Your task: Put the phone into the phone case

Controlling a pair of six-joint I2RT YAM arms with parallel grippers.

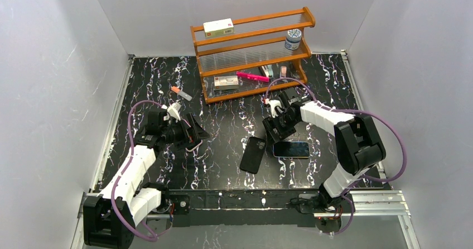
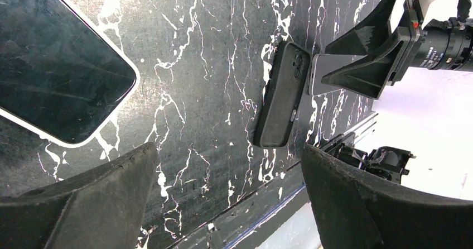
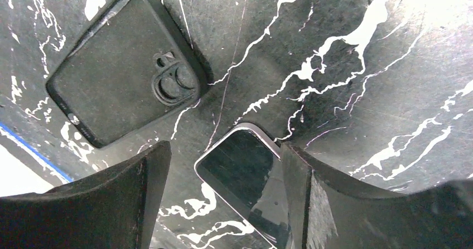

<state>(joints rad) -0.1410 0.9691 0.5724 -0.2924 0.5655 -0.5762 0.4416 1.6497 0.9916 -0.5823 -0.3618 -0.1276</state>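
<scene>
The phone lies flat on the black marbled table, glossy screen up. The matte black phone case lies just to its left, camera holes at the far end, touching nothing. My right gripper hovers open just behind the phone. In the right wrist view the phone lies between the open fingers, the right finger over its edge, and the case is up left. My left gripper is open and empty at the left. Its wrist view shows the case and a strip of the phone.
A pink-rimmed slab lies under my left gripper and shows in the left wrist view. A wooden rack with boxes, a jar and a pink marker stands at the back. A small orange-capped tube lies left of it.
</scene>
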